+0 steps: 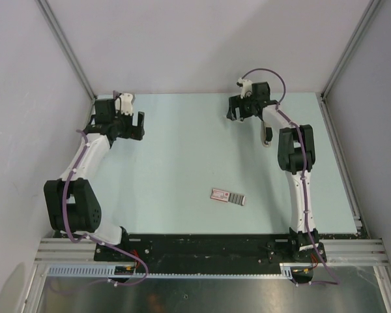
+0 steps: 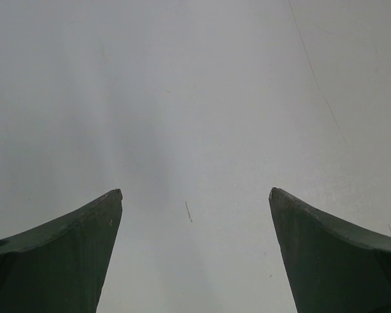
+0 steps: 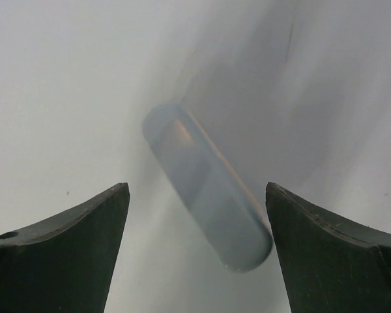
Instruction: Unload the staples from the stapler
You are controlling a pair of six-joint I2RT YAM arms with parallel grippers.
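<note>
Grey walls are boxing in a pale green worktop, where the right gripper, fingers standing wide, is hovering near the far edge. A slim, pale grey stapler is showing blurred and aslant between them, seemingly ungripped. Probably light, stiff and slippery, it is asking for a pinch across its long sides. The left gripper, equally wide, is holding nothing. A flat red-and-white box is lying toward the near edge, well apart, with open room around it. Rows of grey staples are showing in the box.
</note>
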